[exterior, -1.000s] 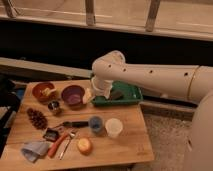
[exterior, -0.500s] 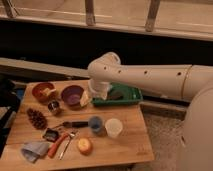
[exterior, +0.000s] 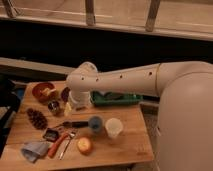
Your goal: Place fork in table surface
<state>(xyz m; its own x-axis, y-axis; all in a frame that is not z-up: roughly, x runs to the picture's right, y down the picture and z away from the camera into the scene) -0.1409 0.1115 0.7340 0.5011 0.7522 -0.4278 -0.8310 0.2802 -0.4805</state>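
The planked table surface (exterior: 125, 147) is standing before a dark wall under a railed window. The white arm is stretching over it from the right, its gripper (exterior: 74, 106) hanging low just left of the one green tray (exterior: 117, 99); whether it is open or closed I cannot tell. Lying on the wood are one fork (exterior: 67, 145) just beside one red-handled tool (exterior: 56, 146), one black-handled utensil (exterior: 75, 124), two bowls (exterior: 42, 92), two cups (exterior: 113, 128), one pine cone (exterior: 36, 118), one apple (exterior: 84, 145) and one grey cloth (exterior: 34, 150).
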